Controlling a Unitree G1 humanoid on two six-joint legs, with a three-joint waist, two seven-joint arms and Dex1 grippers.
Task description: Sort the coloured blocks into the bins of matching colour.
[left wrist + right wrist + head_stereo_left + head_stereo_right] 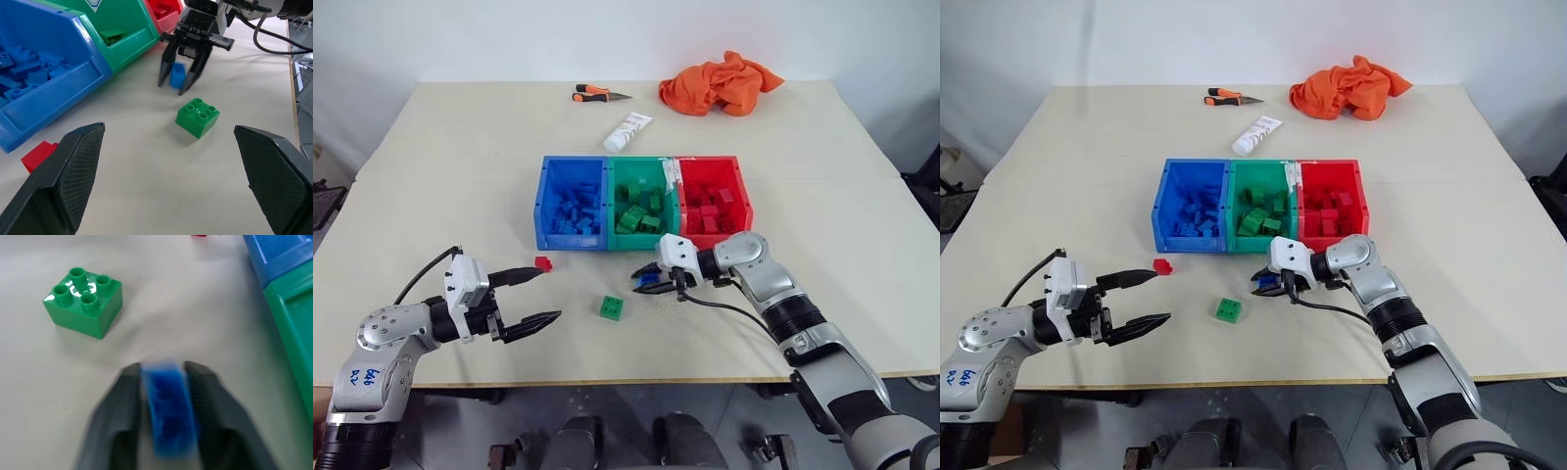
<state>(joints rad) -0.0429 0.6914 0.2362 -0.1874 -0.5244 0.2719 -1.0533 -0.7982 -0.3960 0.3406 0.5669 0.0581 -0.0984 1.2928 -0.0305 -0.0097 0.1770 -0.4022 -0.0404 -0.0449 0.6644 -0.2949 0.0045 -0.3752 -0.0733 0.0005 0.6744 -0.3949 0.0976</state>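
Pinching a blue block (177,75) between the right gripper (649,279) fingers, low over the table (460,176) just in front of the green bin (641,195). Spreading wide on the left gripper (534,295), gripping nothing. Showing, from the left wrist, the blue block standing on end. Lying loose: green block (613,307) studs up, red block (543,262) near the blue bin (570,200).

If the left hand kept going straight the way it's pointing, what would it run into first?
Most likely the green block, which sits on the table between the open left hand's fingers and slightly ahead. Past it is the right hand, shut on a blue block. Depth is uncertain.
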